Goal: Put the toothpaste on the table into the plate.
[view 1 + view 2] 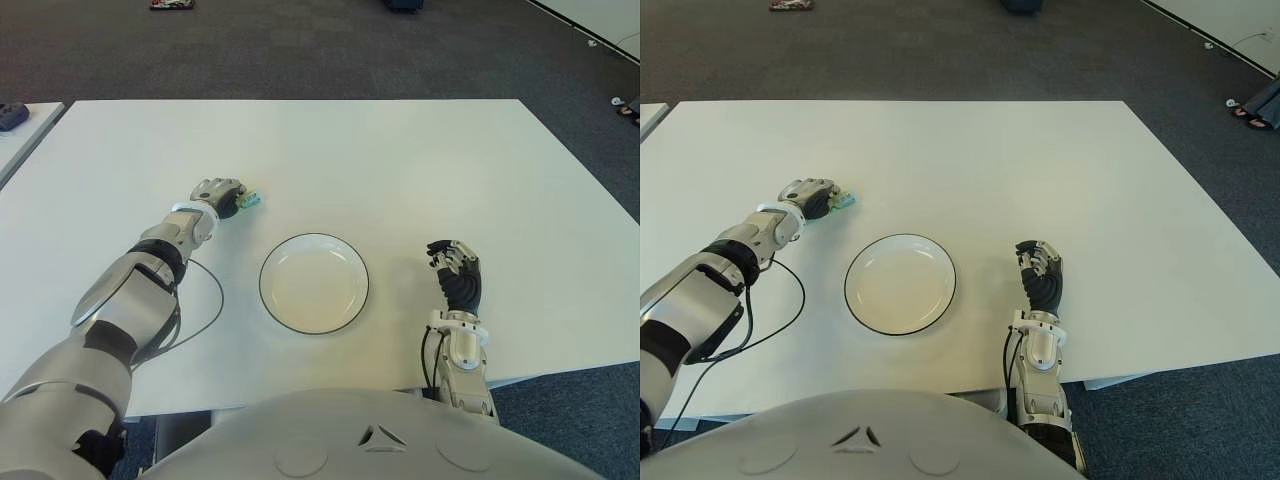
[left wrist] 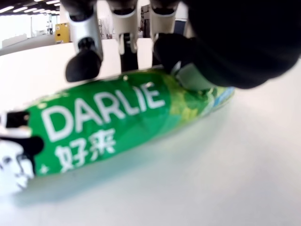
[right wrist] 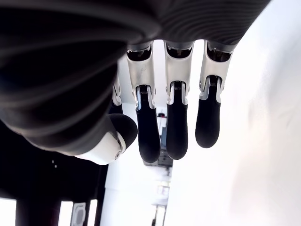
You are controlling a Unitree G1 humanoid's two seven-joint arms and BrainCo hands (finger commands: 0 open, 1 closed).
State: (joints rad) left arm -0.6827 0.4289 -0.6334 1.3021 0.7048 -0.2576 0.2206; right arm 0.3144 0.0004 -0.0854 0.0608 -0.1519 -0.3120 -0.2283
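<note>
The green toothpaste tube (image 2: 117, 122) reads "DARLIE" in white letters, with the Chinese characters "好来" beneath.

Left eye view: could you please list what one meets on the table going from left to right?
Left hand closed on the toothpaste → plate → right hand, holding nothing.

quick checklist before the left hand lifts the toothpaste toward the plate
1. Left hand over the toothpaste, fingers around it: ok.
2. Firm grip: cannot tell; tube still lies on the table.
3. Plate empty, ready: ok.
4. Path from tube to plate clear: ok.
5. Right hand right of the plate, holding nothing, out of the way: ok.
</note>
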